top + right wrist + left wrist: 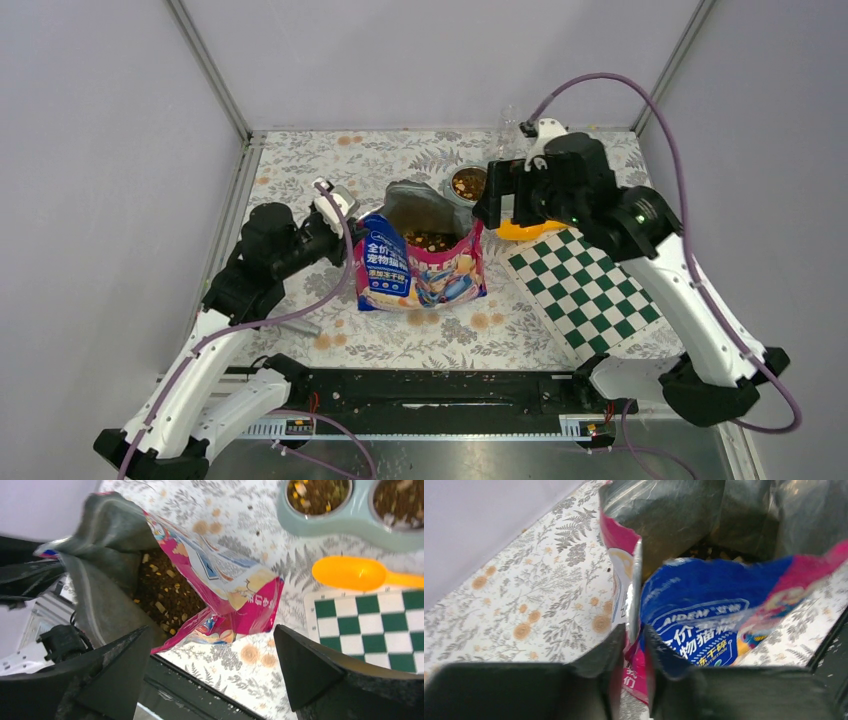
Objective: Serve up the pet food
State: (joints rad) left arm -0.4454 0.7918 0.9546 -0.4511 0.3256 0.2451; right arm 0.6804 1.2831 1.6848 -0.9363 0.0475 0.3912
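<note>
Your desk (420, 345), under a floral cloth, carries an opened pet food bag (425, 270) standing between your left pincer (634, 632) and right pincer (212, 630). Beyond the right pincer sits a twin-bowl feeder (350, 525). Beside it, an orange scoop (350, 573) lies at a green-checked mat's (585, 290) edge.

The left hand (635, 636) has its two black fingers (596, 677) set close together, with the silvery sealed edge of a glossy blue, magenta and white printed bag (704, 605) standing in the narrow gap; whether they pinch it is unclear. The bag's mouth gapes, showing grey foil lining and a dim glimpse of small brown pet food pellets (719, 555). It stands on the floral-patterned table (524, 605).
</note>
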